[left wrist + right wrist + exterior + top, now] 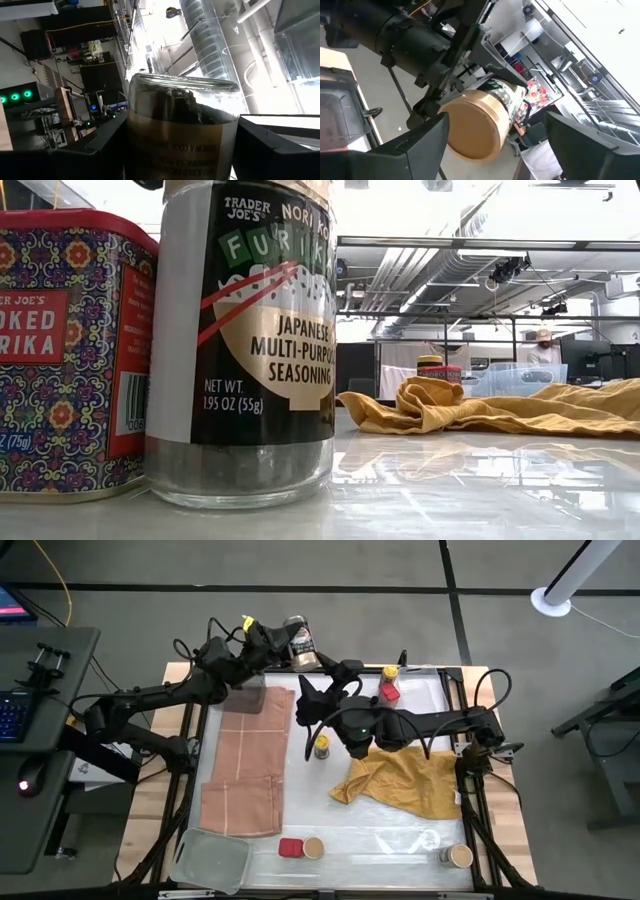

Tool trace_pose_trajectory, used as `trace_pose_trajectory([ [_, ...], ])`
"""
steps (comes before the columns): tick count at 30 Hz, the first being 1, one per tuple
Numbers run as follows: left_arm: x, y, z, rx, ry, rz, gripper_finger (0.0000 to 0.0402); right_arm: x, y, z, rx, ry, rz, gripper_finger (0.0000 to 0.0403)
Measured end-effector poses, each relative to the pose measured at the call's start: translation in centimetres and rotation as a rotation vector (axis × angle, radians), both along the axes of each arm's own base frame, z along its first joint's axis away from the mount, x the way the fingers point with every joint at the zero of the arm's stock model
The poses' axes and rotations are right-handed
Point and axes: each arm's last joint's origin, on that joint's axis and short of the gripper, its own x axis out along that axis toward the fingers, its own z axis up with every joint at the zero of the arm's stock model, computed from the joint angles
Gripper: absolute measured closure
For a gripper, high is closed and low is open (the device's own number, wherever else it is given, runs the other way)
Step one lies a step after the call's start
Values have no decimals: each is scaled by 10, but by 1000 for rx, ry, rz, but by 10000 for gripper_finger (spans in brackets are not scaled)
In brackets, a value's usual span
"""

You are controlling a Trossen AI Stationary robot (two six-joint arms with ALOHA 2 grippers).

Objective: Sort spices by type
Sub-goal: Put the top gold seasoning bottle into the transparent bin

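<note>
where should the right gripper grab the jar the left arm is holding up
Take the tan-topped jar by its lid end, which points toward the open right gripper. The left gripper already clamps the glass body, so only the round cap sticks out free; close across its rim, coming straight on along the jar's axis.

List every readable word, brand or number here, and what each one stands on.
Furikake jar: "TRADER JOE'S", "NORI KO", "FURIK", "JAPANESE MULTI-PURPOSE SEASONING", "NET WT. 1.95 OZ (55g)".
Red tin: "OKED", "RIKA", "Z (75g)", cut off at the frame edge.
Jar held in the left gripper: label print upside down, only bits such as "COO" readable.
</note>
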Motion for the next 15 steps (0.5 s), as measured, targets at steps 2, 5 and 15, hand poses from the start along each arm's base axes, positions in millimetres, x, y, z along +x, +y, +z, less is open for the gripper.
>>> trace_pose_trajectory([
  [2, -1, 0, 2, 10, -23, 0, 147, 0, -1, 0, 1, -2, 2, 82],
  [5, -3, 1, 5, 35, -46, 9, 147, 1, 0, 0, 8, -20, 55, 82],
  [15, -16, 13, 15, 265, -85, -1, 147, -7, 22, 13, 119, -265, 101, 82],
])
